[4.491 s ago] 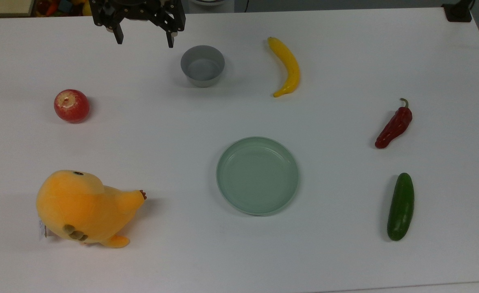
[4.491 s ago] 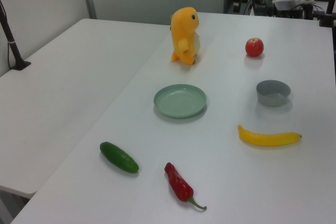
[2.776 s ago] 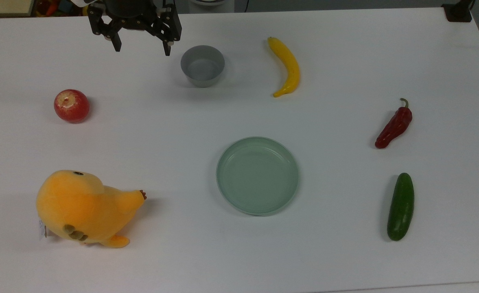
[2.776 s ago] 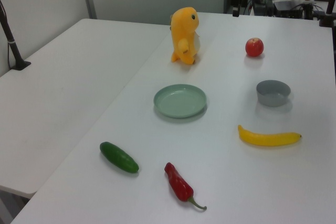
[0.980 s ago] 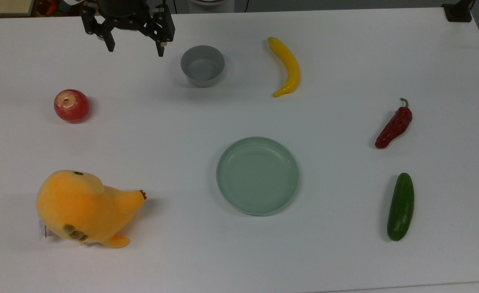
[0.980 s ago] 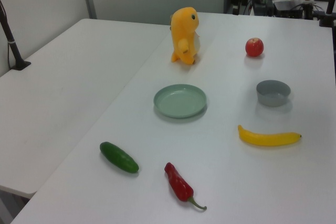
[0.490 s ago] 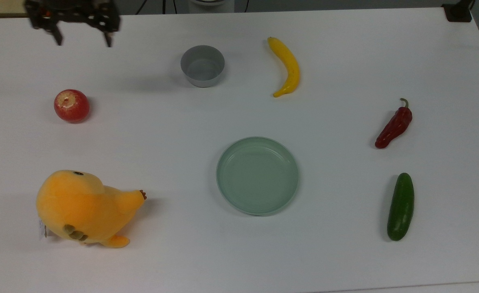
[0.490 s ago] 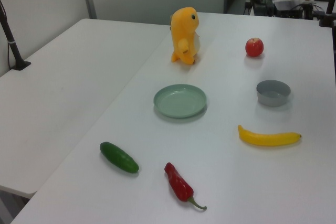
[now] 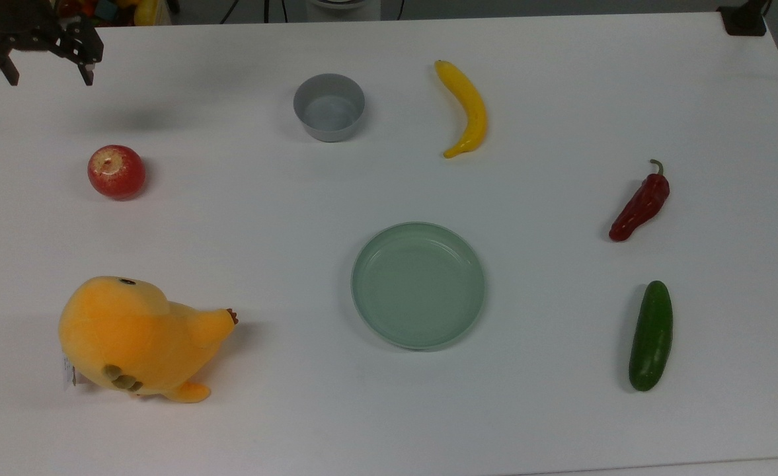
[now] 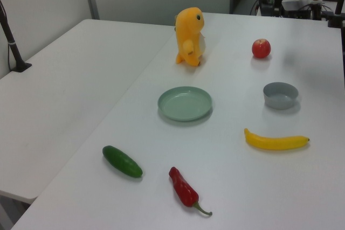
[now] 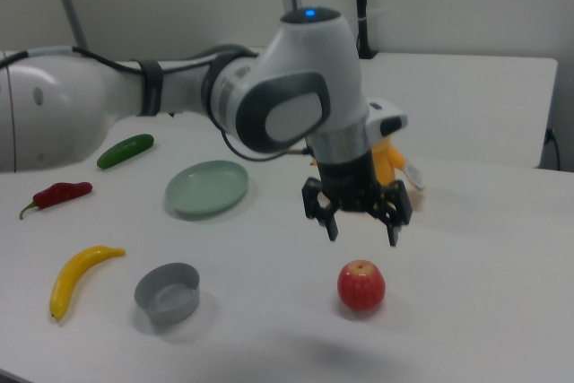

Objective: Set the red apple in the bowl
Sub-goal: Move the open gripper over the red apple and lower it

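The red apple (image 9: 116, 172) (image 10: 261, 48) (image 11: 361, 285) rests on the white table, its pale stem patch facing up. The small grey bowl (image 9: 328, 106) (image 10: 280, 95) (image 11: 167, 292) stands empty, well to the top view's right of the apple. My gripper (image 9: 49, 74) (image 11: 361, 234) hangs in the air at the top view's upper left corner, open, with nothing between its fingers. In the right view it hovers just above and slightly behind the apple, apart from it.
A yellow plush toy (image 9: 131, 338), a pale-green plate (image 9: 418, 285), a banana (image 9: 467, 109), a red chili pepper (image 9: 640, 203) and a cucumber (image 9: 651, 335) lie spread over the table. My arm's white body (image 11: 134, 105) reaches in from the right view's left.
My gripper has travelled from beside the bowl towards the top view's left, over to the apple's side of the table. It stayed open. Nothing on the table moved.
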Tool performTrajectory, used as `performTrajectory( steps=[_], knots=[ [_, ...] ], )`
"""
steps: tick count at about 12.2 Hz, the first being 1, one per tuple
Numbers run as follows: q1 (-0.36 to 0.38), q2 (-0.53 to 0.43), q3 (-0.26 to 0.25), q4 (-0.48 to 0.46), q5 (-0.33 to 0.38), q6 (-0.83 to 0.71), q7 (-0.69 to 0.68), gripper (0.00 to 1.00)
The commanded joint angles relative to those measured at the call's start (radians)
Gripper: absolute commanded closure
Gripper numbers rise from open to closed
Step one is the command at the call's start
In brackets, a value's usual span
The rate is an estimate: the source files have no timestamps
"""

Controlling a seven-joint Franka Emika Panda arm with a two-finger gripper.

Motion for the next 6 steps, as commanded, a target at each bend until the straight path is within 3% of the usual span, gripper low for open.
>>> performTrajectory(
  steps=[1,6],
  knots=[
    [0.002,-0.002,-0.004,-0.137,-0.008,0.137,-0.038,0.0],
    [0.041,0.119,0.019,-0.128,0.004,0.266,0.059,0.0]
  ],
)
